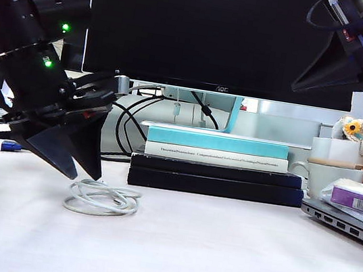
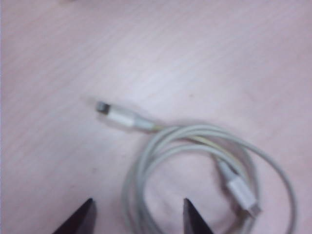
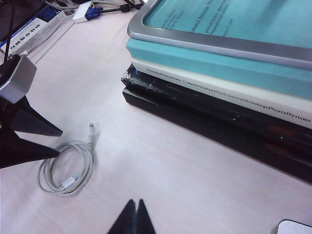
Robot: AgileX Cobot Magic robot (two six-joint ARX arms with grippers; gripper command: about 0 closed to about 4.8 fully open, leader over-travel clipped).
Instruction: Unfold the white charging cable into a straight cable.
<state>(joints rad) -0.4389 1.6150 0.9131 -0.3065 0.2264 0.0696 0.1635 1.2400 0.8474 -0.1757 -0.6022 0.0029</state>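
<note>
The white charging cable [image 3: 66, 168] lies coiled on the surface [image 1: 218, 258], so the left hand [image 2: 139, 217] hovers part-open over its loops to grasp, while the closed, empty right hand [image 3: 135, 214] waits high, well apart

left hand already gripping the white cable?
No. In the left wrist view the left hand stands open above the coiled white charging cable, fingertips apart with nothing between them.

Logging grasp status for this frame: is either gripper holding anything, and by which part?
Nothing is held. The left gripper hovers open over the coiled white charging cable; the right gripper is shut, empty and raised.
</note>
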